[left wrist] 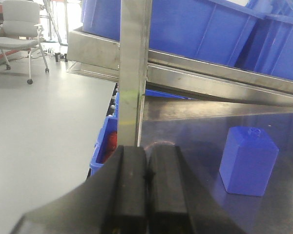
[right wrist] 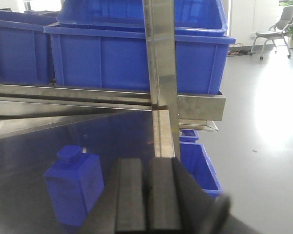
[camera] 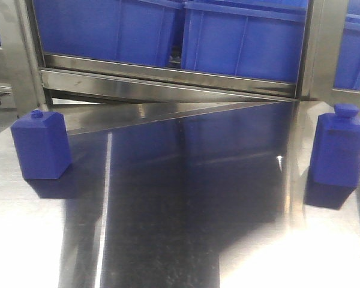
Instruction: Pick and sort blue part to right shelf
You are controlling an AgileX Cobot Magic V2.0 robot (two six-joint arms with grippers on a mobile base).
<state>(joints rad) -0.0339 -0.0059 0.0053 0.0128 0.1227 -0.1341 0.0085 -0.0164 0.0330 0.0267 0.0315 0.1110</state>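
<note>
Nothing done yet; small squat solid-blue plastic bottle-shaped part (camera: 41, 147) untouched far left on steel worktop (camera: 168, 228); left pincer (left wrist: 146, 190) and right pincer (right wrist: 147, 195) closed, empty; grasp and move to stainless-steel shelf (camera: 168, 67) remaining.

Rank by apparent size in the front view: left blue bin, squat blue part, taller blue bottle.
1. left blue bin, though cropped.
2. taller blue bottle.
3. squat blue part, only slightly smaller.
</note>
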